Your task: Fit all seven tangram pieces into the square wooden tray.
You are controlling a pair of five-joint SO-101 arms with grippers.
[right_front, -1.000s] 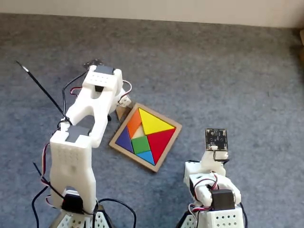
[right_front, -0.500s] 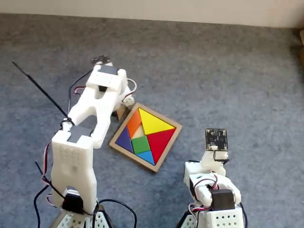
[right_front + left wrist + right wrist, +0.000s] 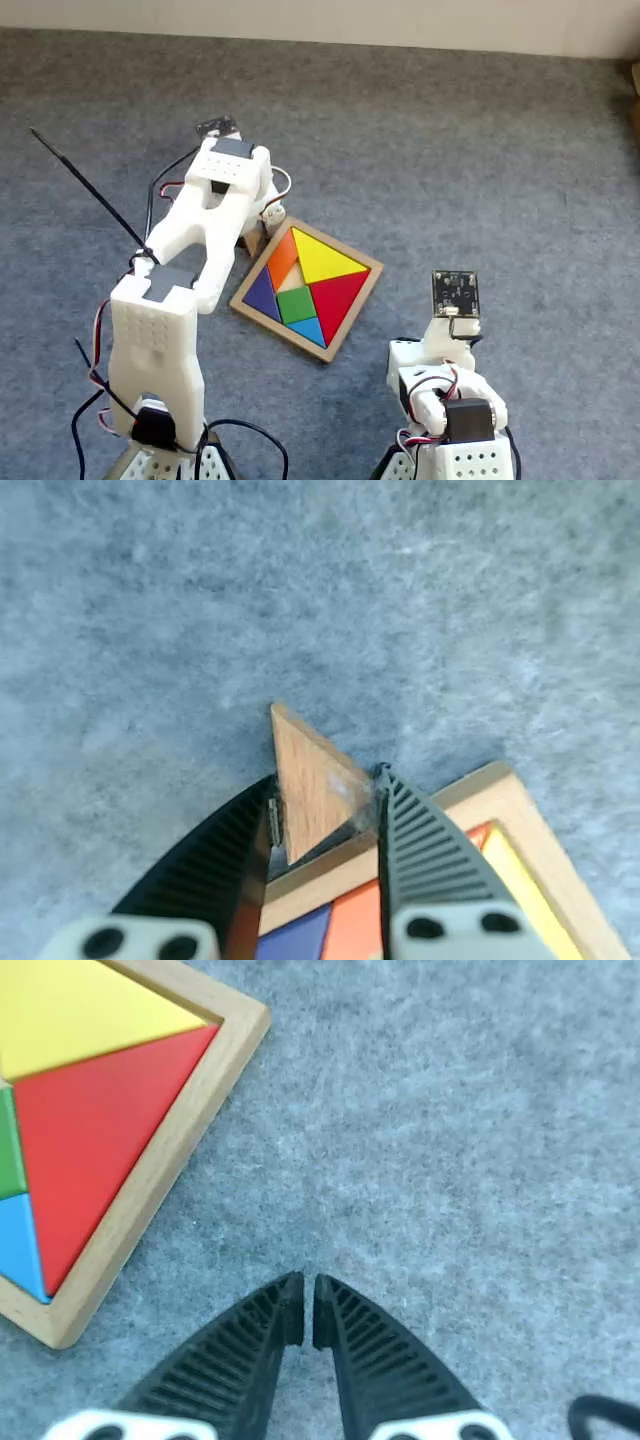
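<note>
We note the left gripper (image 3: 326,790) clamped on a plain wooden triangle (image 3: 305,770), its jaws fairly wide apart across the piece's edges so its broad face is turned up with one point aimed away from the wrist. The piece hangs just outside the tray (image 3: 356,313), beside the corner nearest that arm and over the grey carpet (image 3: 480,150); we cannot tell whether its lower edge touches the rim. In the tray lie six coloured pieces: yellow triangle (image 3: 322,256), red triangle (image 3: 338,295), orange piece (image 3: 283,260), purple triangle (image 3: 262,295), green square (image 3: 295,305) and blue triangle (image 3: 310,330). Between orange, yellow and green shows a pale triangular gap (image 3: 292,279), which we take to be bare tray floor and the one open slot. The right gripper (image 3: 301,1310) sits low over the carpet off the tray's far corner, jaws pressed nearly together with nothing between them. We judge the task close to done, with the last piece in hand and the placing step under way. The next move calls for carrying the triangle inward over the orange piece, keeping it roughly flat, matching its corners to the gap, then opening low so it seats without nudging its neighbours.
</note>
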